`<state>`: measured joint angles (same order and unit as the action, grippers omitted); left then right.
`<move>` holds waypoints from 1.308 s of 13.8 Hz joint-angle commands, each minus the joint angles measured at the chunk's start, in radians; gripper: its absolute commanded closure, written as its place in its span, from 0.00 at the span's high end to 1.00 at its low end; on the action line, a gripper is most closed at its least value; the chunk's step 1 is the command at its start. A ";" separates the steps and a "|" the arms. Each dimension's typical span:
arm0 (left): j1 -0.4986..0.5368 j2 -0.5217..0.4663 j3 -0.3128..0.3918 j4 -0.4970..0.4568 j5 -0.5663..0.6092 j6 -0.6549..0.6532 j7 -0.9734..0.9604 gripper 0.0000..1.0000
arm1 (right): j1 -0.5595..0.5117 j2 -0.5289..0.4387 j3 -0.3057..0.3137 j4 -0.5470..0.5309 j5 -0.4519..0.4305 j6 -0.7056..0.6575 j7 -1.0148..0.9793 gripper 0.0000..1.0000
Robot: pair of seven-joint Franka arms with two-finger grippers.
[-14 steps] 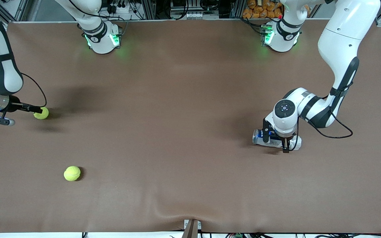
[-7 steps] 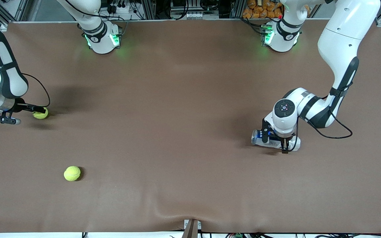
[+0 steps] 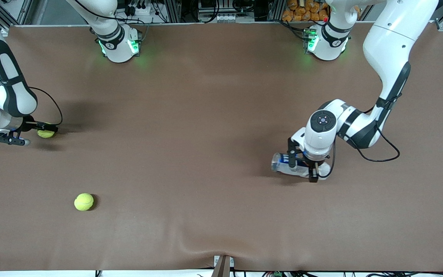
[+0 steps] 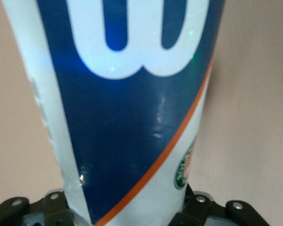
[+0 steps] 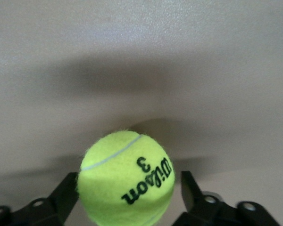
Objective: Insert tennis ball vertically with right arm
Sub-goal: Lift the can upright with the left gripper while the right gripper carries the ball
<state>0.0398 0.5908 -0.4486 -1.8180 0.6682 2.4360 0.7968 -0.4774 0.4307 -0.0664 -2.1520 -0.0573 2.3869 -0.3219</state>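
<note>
- Right hand (image 3: 41,129), at the right arm's desk (image 3: 206,115) edge, brackets a fuzzy yellow-green tennis ball (image 3: 45,133); grip unclear.
- Second yellow-green tennis ball (image 3: 84,202) lies nearer the camera, open brown desk around it.
- Left hand (image 3: 302,165) pinches a blue-and-white cylindrical ball can (image 3: 285,164) lying sideways.

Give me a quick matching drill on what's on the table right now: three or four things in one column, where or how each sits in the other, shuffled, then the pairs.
Things:
1. tennis ball can
2. loose tennis ball
3. marked tennis ball
4. right claw

Places or states:
A. lying alone on the table, nearest the front camera
B. at the right arm's end of the table, fingers either side of a ball
C. gripped on its side by the left claw
D. between the right claw's fingers

Pairs: 1-C, 2-A, 3-D, 4-B
</note>
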 commanded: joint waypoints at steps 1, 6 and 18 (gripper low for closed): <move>-0.046 0.033 -0.031 0.118 -0.115 0.003 -0.042 0.77 | -0.024 -0.003 0.017 -0.002 0.004 0.034 -0.031 0.34; -0.182 0.119 -0.032 0.232 -0.220 0.185 -0.289 0.77 | -0.012 -0.024 0.020 0.064 0.002 0.018 -0.061 0.16; -0.337 0.237 -0.027 0.244 -0.222 0.696 -0.473 0.76 | 0.108 -0.058 0.022 0.455 0.051 -0.604 -0.096 0.17</move>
<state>-0.2836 0.7971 -0.4806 -1.5949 0.4580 3.0462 0.3279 -0.3867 0.3718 -0.0418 -1.7405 -0.0393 1.8710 -0.4515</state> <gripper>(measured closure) 0.238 0.335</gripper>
